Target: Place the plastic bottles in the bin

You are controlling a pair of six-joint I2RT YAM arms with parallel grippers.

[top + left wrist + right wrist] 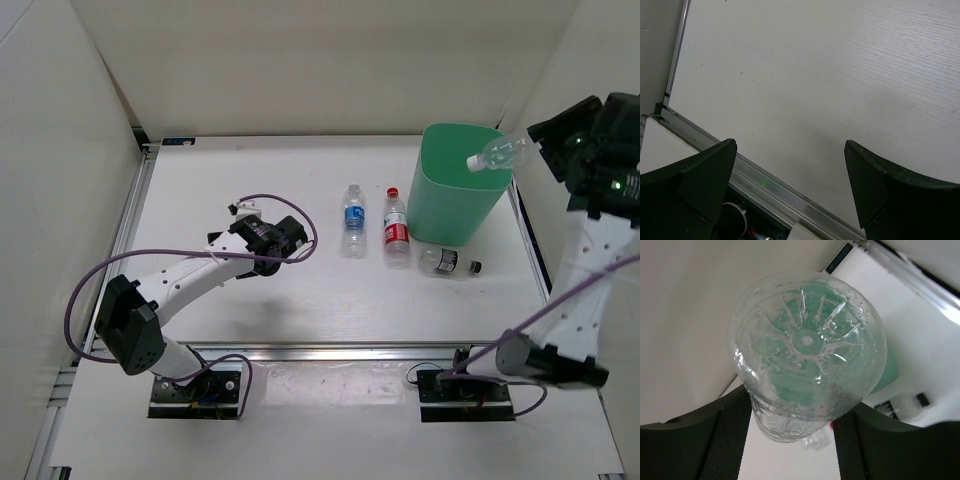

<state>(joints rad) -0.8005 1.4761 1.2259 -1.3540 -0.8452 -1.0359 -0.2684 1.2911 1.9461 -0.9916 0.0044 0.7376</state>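
- Left gripper (288,240): released. It hangs over the table (200,180), left of centre. In the left wrist view its jaws (790,147) stand wide apart with nothing between them, and only bare table surface (815,75) shows below.
- Dark-capped bottle (448,263): labelled and lying on its side on the table, with the cap pointing right. It sits just beside the near wall of the bin (450,200); whether it touches the bin cannot be told.
- Red-labelled bottle (397,229): lying on the table just left of the bin, red cap toward the far side.
- Blue-labelled bottle (353,220): lying parallel to the red-labelled bottle, on its left and apart from it, white cap toward the far side.
- Bin: mint-green, upright on the right far part of the table.
- Right gripper (541,148): clenched on the held bottle (505,152), a fourth clear, unlabelled bottle. It is raised above the right side of the bin's rim.
- Held bottle: tilted near horizontal, with the cap end over the bin opening. In the right wrist view its base (807,345) faces the camera, with one finger (727,432) against each side.
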